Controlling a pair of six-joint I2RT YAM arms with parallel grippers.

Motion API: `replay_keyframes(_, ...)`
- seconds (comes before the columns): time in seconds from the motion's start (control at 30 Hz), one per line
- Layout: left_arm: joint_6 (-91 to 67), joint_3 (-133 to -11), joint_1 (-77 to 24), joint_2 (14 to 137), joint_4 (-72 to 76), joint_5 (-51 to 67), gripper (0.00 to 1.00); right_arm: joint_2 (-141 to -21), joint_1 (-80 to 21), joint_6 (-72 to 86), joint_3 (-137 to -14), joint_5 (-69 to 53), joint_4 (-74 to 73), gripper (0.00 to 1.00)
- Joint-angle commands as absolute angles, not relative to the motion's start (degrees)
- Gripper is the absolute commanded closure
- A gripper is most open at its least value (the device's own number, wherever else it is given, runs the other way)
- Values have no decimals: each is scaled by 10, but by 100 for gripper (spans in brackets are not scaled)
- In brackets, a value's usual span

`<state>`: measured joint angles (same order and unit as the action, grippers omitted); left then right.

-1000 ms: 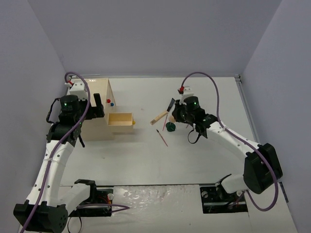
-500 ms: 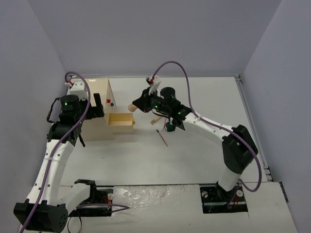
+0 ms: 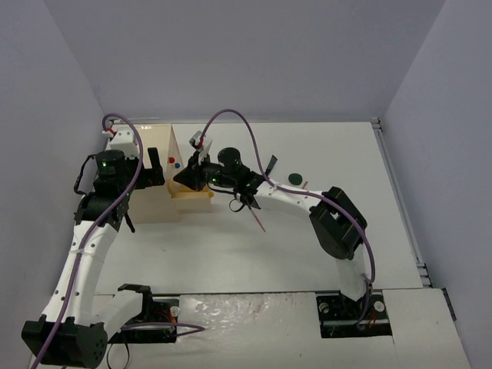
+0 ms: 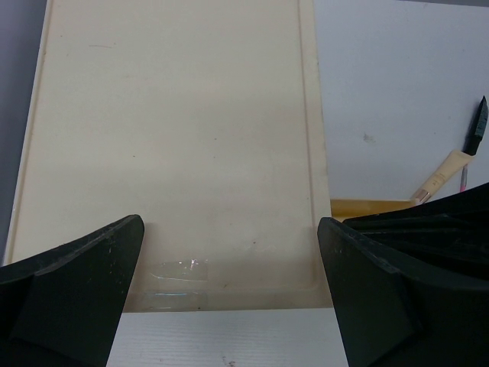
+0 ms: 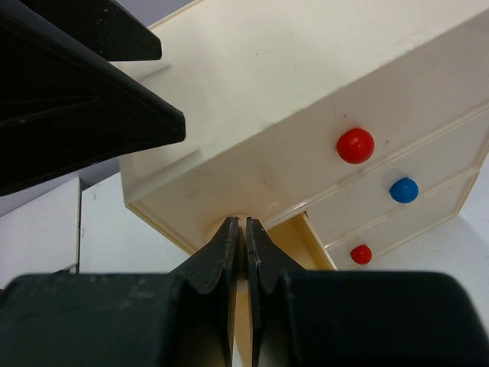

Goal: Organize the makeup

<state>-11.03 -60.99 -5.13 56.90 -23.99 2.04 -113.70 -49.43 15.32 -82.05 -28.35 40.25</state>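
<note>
Reaching across the table [image 3: 330, 154], my right claw [image 5: 238, 223] hangs over the open drawer [image 3: 201, 194] of the wooden box [image 3: 154, 204]. Its two fingers are pressed all but together. A pale sliver shows at their tips, and I cannot tell whether anything is pinched there. Seen from that wrist, the box front carries a red knob [image 5: 355, 145] and a blue knob [image 5: 403, 189] just above the drawer.

My left claw [image 4: 229, 223] is spread wide with nothing between its fingers, poised above the box's flat pale top.

The makeup lies out on the white table, none of it visibly in the drawer. A dark green round compact [image 3: 293, 179] sits well to the right of the box, beyond my right forearm. A thin pencil [image 3: 257, 218] lies on the near side of that forearm, just beside it. The brush [image 4: 439, 174], with its wooden handle and black bristles, rests beyond the drawer, with a second pencil [image 4: 464, 177], pink, just beside its handle.
</note>
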Motion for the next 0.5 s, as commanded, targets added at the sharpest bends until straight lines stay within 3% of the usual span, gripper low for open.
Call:
replay_keyframes(0.0,-117,-624,-47,566,-214,18,3,-1149,-497,125,-849,-277,476,99)
replay_keyframes(0.17,-118,-625,-47,567,-214,21,3,-1167,-497,126,-852,-279,474,93)
replay_keyframes(0.4,-117,-626,-47,568,-214,24,3,-1151,-498,108,-837,-274,462,53)
replay_keyframes(0.47,-118,-626,-47,569,-214,25,3,-1140,-498,94,-834,-267,450,47)
